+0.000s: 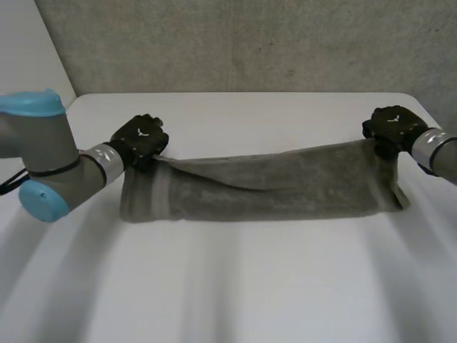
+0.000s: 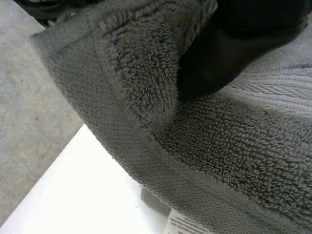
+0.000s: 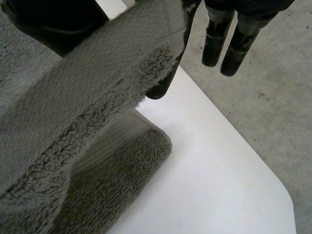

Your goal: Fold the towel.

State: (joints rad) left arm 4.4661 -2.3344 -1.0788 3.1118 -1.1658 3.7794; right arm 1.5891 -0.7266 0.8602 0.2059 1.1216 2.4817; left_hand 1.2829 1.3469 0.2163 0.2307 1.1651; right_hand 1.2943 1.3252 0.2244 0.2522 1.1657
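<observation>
two towel [image 1: 285, 189] corners sit pinched in the left robot hand [image 1: 139, 140] and right robot hand [image 1: 391, 126].

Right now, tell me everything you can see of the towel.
The towel is grey terry with looped pile and a flat woven band near its hem. It lies doubled lengthwise in a long strip across the white table, lower layer flat, upper layer raised and sagging in the middle. The left hand pinches its far corner at one end, the right hand the other.
</observation>
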